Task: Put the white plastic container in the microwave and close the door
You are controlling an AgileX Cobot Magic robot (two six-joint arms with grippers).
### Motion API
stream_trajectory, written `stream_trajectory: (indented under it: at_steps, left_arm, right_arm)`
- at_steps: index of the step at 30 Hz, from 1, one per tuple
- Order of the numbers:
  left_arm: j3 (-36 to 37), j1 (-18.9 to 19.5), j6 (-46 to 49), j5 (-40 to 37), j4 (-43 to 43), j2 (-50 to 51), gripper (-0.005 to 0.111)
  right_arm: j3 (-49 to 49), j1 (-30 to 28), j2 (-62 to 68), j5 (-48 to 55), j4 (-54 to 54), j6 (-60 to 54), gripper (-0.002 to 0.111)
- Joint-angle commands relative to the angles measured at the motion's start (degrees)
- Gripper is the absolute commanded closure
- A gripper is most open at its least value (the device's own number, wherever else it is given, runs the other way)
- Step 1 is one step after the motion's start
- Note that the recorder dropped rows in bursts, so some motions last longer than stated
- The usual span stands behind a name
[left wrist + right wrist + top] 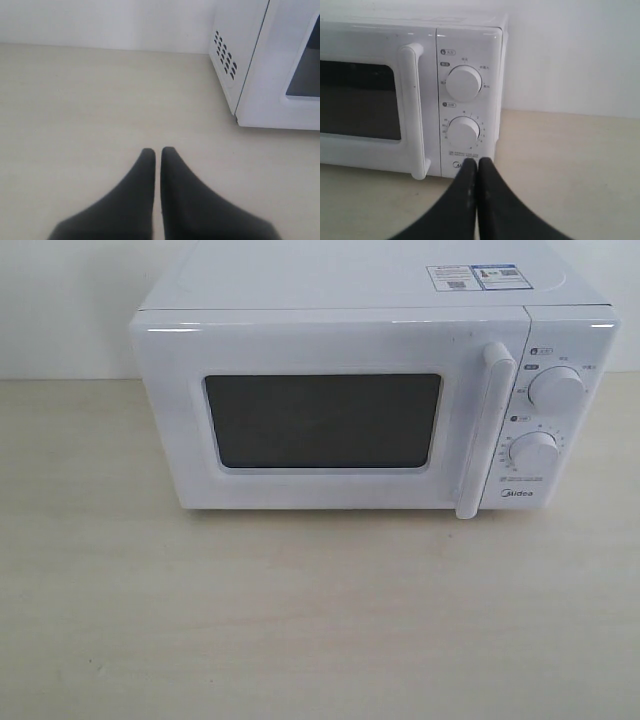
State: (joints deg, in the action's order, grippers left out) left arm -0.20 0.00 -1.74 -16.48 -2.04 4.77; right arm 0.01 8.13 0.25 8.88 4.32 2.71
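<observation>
Just before the right tool [478, 161], closed empty like the left tool [157, 150], the door [365, 152] is shut, so pulling its handle [415, 110] seems next.

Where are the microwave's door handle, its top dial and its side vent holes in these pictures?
door handle [484, 430], exterior view, middle of the upright white bar.
top dial [557, 390], exterior view, centre of the round knob.
vent holes [226, 58], left wrist view, middle of the cluster on the side wall.

Left fingers [146, 162] nearly touching, empty; right fingers [489, 175] pressed together, empty
</observation>
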Motion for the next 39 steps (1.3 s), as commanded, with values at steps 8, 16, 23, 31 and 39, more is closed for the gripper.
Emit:
stream_trajectory:
  at_steps: [8,16,23,31,39]
  left_arm:
    - [0.2,0.0,0.0,0.0,0.1,-0.4,0.102]
    - [0.2,0.0,0.0,0.0,0.1,-0.4,0.102]
    - [0.2,0.0,0.0,0.0,0.1,-0.4,0.102]
    - [0.2,0.0,0.0,0.0,0.1,-0.4,0.102]
    - [0.2,0.0,0.0,0.0,0.1,-0.4,0.102]
  right_arm:
    - [0.0,-0.1,-0.3,10.8,-3.6,2.1,0.108]
    - [0.0,-0.1,-0.3,10.8,-4.3,2.3,0.108]
    - [0.0,-0.1,-0.3,10.8,-4.3,2.3,0.108]
    - [0.0,-0.2,-0.3,10.9,-7.6,5.5,0.108]
    - [0.0,-0.2,-0.3,11.0,-5.5,5.4,0.108]
